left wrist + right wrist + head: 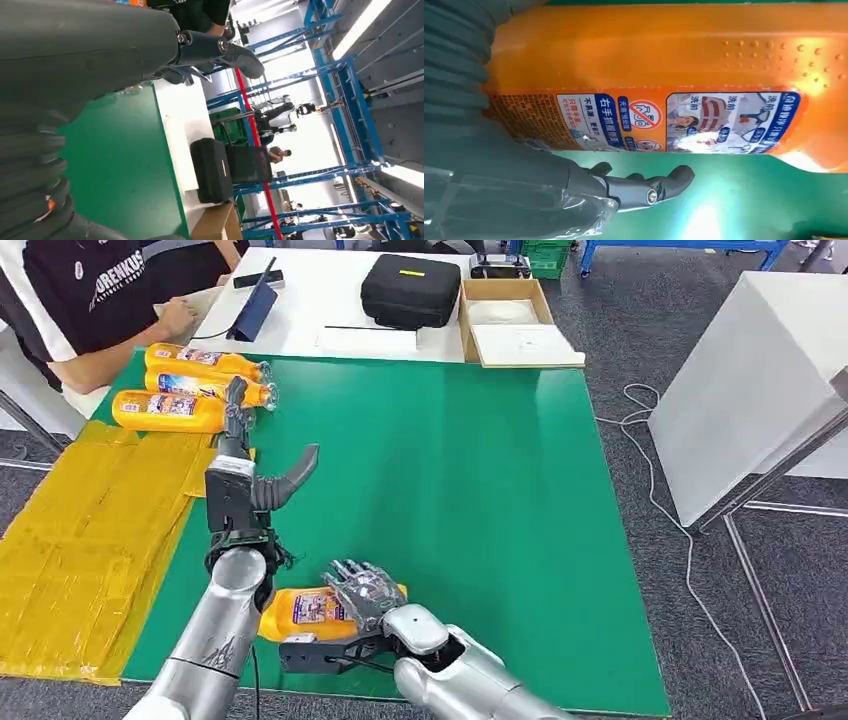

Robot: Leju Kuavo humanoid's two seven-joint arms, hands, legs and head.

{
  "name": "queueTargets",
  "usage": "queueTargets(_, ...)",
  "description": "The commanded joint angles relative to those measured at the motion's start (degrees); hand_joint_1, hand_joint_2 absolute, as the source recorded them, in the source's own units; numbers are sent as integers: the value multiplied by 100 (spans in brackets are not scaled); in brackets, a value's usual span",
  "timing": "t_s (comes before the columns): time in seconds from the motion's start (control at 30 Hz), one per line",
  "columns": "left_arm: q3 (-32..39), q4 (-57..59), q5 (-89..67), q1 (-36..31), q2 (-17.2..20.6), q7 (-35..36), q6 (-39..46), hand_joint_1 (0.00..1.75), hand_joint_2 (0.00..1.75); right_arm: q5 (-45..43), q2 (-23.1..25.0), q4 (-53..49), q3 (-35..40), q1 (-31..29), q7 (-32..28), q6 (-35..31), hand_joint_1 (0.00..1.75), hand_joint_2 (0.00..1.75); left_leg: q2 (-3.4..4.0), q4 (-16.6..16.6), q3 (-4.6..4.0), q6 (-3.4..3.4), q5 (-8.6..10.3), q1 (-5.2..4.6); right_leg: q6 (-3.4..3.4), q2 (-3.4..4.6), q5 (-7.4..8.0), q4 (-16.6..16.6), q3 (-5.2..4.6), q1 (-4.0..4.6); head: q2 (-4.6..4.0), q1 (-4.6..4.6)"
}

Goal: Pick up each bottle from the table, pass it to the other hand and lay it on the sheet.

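we count three orange bottles (170, 411) lying side by side at about ten o'clock on the green table (450, 490), just beside the top end of the yellow sheet (90, 530). from the head view we cannot tell whether they rest on the sheet itself or on the green just off its edge. if they are meant as laid down, three look done; we judge that loosely.

a fourth bottle (310, 612) lies at six o'clock, near the table's front edge, and this is the one our right hand is at now. our right hand (362, 592) lies over its upper side with the fingers draped on it and the thumb low along the table side; in the right wrist view the bottle (664, 75) sits tight against the palm, its label toward the camera. we read this as a grip yet to be made, and the bottle appears to be on the table, so not yet lifted.

our left hand (262, 472) hovers at about nine o'clock, empty, thumb spread wide from the fingers, ready to receive.

left for this bottle, as we judge: the grip, the lift, the pass to the left hand, and the laying on the sheet. a person (90, 300) sits at eleven o'clock behind the bottles.
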Motion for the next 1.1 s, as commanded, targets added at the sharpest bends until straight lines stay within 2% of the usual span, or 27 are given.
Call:
queueTargets(0.03, -10, 351, 159, -214, 123, 4, 50, 0, 175, -172, 39, 933, 323, -275, 72, 96, 0, 175, -5, -3, 11, -9, 0, 0, -2, -6, -2, -3, 12, 0, 0, 0)
queueTargets(0.53, 107, 591, 232, -316, 186, -56, 93, 0, 175, -139, 42, 1137, 384, -395, 134, 0, 2, 175, -9, -5, 23, -19, 21, 2, -19, -10, 22, -7, 19, 2, 0, 0)
queueTargets(0.57, 107, 594, 232, -316, 179, -54, 102, 0, 175, -136, 40, 1146, 387, -380, 135, -5, 61, 175, -9, -6, 21, -18, 23, 1, -27, -11, 29, -8, 16, 2, 0, 0)
queueTargets(0.6, 106, 595, 232, -316, 178, -54, 103, 0, 175, -135, 40, 1149, 390, -368, 137, -7, 150, 175, -9, -5, 20, -18, 25, 1, -27, -11, 28, -7, 16, 2, 0, 0)
queueTargets(0.63, 107, 596, 231, -315, 175, -54, 106, 0, 175, -135, 45, 1149, 392, -355, 138, -10, 166, 175, -8, -4, 18, -17, 26, 2, -27, -9, 29, -7, 14, 3, 0, 0)
queueTargets(0.67, 107, 596, 231, -315, 175, -54, 106, 0, 175, -135, 45, 1149, 392, -355, 138, -10, 173, 175, -11, -8, 21, -23, 28, 1, -28, -13, 30, -9, 17, 2, 0, 2)
queueTargets(1.1, 22, 961, 262, -485, 183, -139, 95, 0, 175, -304, 2, 1157, 145, -279, 83, -246, 173, 175, -15, -7, 21, -19, 33, 2, -25, -17, 31, -9, 18, 3, 0, 0)
